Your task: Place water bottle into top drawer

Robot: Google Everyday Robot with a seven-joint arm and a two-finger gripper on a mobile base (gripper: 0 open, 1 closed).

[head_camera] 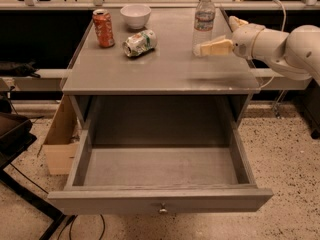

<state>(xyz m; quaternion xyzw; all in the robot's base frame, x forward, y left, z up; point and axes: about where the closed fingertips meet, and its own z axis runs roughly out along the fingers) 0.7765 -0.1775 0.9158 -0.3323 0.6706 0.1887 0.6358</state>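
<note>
I count one water bottle (204, 18), upright at the far right of the table (165, 74). My gripper (221, 35) is just right of it, fingers spread apart. There are two cans: an orange can (103, 28) upright at far left and a green-and-white can (139, 43) on its side. One white bowl (136, 15). One top drawer (110, 202) is pulled open, its grey floor showing.

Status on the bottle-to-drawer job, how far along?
Done: top drawer stands open. In hand: gripper, open, is beside the water bottle, which stands on the table top, not gripped. Left: grasp, lift, lower into the drawer.
</note>
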